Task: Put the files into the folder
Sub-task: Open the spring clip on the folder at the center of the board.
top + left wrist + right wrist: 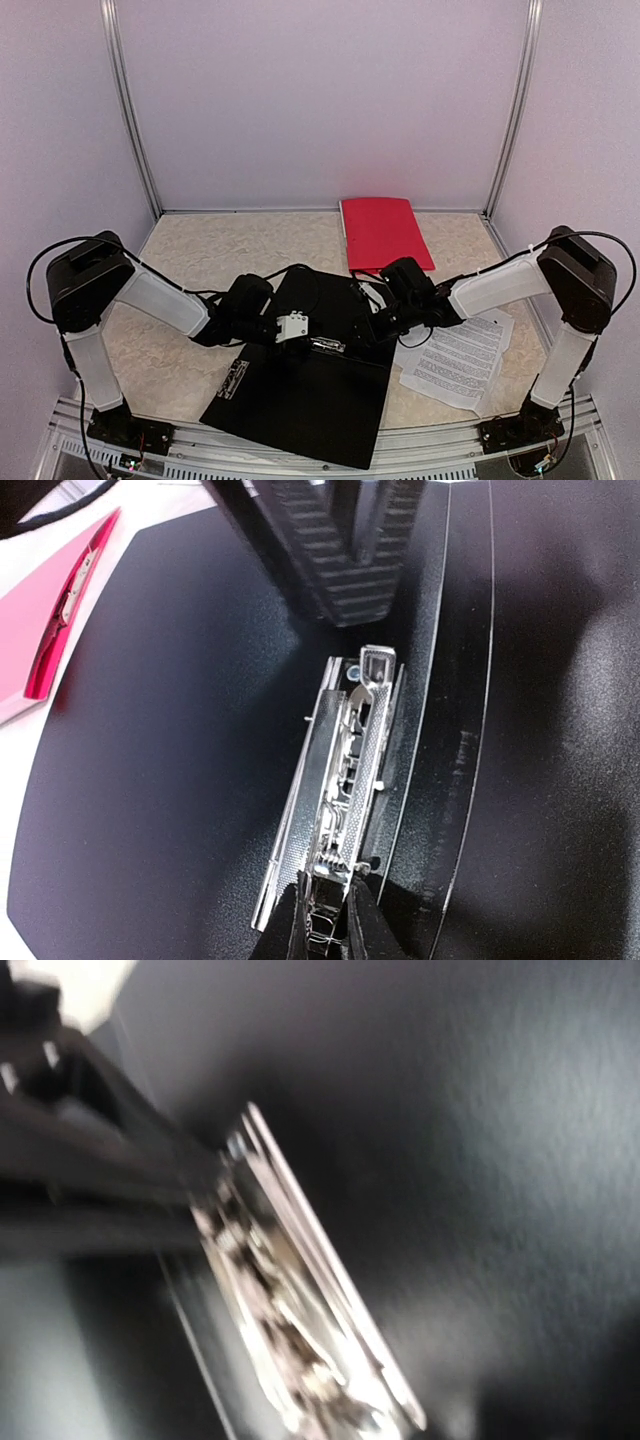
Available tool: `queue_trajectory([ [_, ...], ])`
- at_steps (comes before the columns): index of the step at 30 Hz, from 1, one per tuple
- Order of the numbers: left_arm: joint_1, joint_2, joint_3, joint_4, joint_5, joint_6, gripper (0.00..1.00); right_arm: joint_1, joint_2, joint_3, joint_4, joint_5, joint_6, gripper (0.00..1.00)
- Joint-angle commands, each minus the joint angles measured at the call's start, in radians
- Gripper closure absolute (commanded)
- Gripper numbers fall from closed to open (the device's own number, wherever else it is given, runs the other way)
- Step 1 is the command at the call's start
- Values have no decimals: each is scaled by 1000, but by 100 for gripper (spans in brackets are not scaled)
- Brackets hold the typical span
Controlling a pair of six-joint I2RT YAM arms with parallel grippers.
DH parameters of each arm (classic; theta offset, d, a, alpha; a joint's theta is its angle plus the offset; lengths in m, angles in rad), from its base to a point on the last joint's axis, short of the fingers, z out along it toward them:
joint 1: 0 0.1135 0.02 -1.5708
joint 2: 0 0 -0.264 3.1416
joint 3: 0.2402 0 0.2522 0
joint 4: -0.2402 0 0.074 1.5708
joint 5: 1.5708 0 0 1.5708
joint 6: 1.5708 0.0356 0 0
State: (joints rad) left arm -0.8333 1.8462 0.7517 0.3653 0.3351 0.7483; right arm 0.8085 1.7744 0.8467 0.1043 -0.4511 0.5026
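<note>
While the left gripper [325,908] pinches the clip [350,770] of the black folder [300,410], the right gripper [345,600] is opening; papers [460,360] lie at the folder's three o'clock.

Black folder [150,780] matt, grained; metal clip [345,780] shiny; red folder [385,232] smooth

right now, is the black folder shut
No, the black folder lies spread open, its metal clip bare along the spine.

Right wrist view motion-blurred — shiny metal clip mechanism [300,1300] smeared; printed white paper sheets [460,360] partly hidden under right arm [495,285].
</note>
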Motion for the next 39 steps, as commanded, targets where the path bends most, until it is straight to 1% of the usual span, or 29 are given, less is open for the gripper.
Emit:
queue_trajectory([
  [1, -50, 38, -37, 8, -101, -13, 88, 4, -28, -9, 43, 40, 53, 64],
  [5, -79, 55, -33, 11, -140, -28, 88, 26, -4, -14, 76, 31, 89, 65],
  [8, -88, 65, -30, 14, -146, -38, 88, 35, 3, -13, 60, 62, 100, 68],
  [17, -90, 64, -32, 6, -169, -38, 88, 57, -29, -49, 6, 127, 117, 69],
  [27, -90, 72, -31, 6, -180, -30, 88, 78, -37, -64, 2, 132, 134, 79],
  [39, -90, 75, -31, -2, -176, -25, 88, 79, -19, -34, -13, 174, 135, 89],
])
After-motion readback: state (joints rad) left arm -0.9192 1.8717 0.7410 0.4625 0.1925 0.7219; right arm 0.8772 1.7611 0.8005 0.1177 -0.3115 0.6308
